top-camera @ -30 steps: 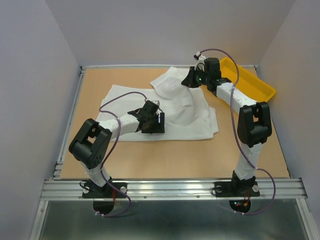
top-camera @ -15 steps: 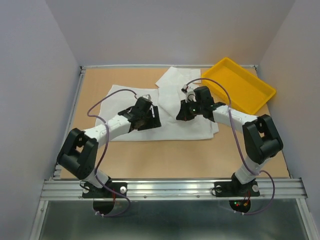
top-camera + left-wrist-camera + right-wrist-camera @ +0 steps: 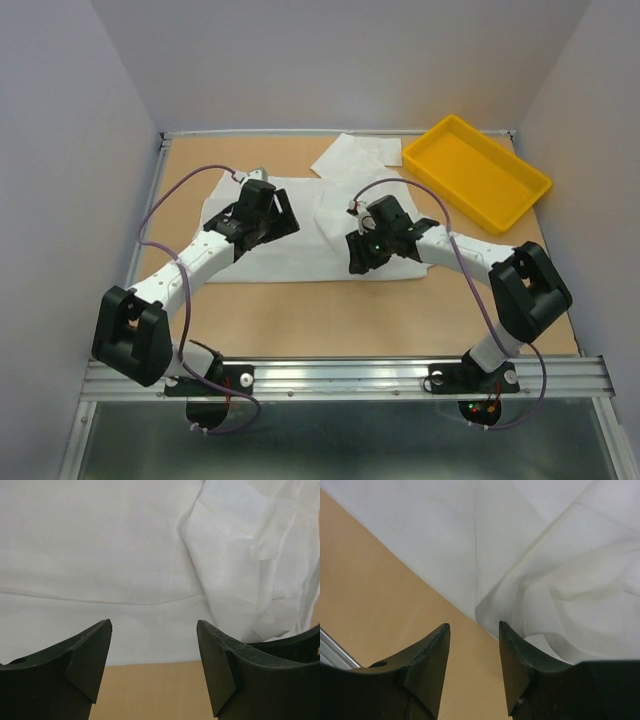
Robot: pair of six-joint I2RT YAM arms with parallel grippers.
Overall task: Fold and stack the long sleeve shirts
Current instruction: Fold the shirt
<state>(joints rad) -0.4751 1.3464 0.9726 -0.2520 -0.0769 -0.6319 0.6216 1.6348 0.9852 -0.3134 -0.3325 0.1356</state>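
Note:
A white long sleeve shirt [image 3: 300,250] lies spread across the middle of the table, with a rumpled fold [image 3: 335,205] lying on top near its centre. My left gripper [image 3: 272,212] hovers open over the shirt's left half. In the left wrist view its jaws [image 3: 154,625] stand wide with nothing between them, above the shirt [image 3: 125,555] and a strip of bare table. My right gripper [image 3: 358,258] is open at the shirt's near edge. Its jaws [image 3: 474,625] are empty, and a puffed fold of the shirt [image 3: 555,580] lies just beyond the right finger.
A yellow tray [image 3: 480,170] sits at the back right, holding nothing. More white cloth [image 3: 360,155] lies at the back beside the tray; I cannot tell whether it belongs to the same shirt. Bare wooden table [image 3: 330,320] runs along the near side.
My right gripper came from the back beside the tray to the shirt's near edge, pulling cloth over, then opened and let go. My left gripper moved back-left over the shirt, staying open.

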